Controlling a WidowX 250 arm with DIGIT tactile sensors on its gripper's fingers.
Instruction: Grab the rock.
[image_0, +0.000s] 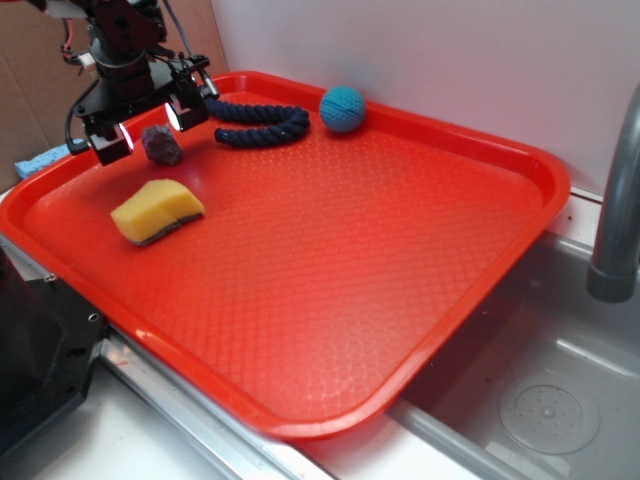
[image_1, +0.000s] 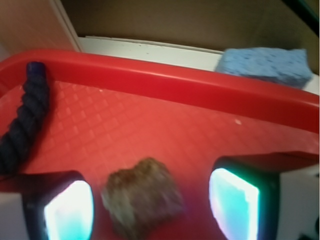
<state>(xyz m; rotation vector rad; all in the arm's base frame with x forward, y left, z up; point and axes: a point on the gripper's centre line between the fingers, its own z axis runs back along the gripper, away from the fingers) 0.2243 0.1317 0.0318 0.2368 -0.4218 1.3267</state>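
The pincer (image_0: 152, 128) is standing wide open around the one rock (image_1: 142, 202), gripping nothing, while one yellow sponge (image_0: 157, 211), one teal ball (image_0: 342, 108) and one rope (image_0: 262, 122) are lying on the red tray (image_0: 480, 270).

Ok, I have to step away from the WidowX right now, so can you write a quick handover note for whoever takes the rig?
Gripper: open, low over the red tray, jaws either side of the rock, gaps visible on both sides.
Rock: on the tray near its far left corner, not lifted. Yellow sponge lies just in front of it, dark rope and teal ball behind and to the side.
Done: approach and alignment.
Left: close on the rock, then lift.
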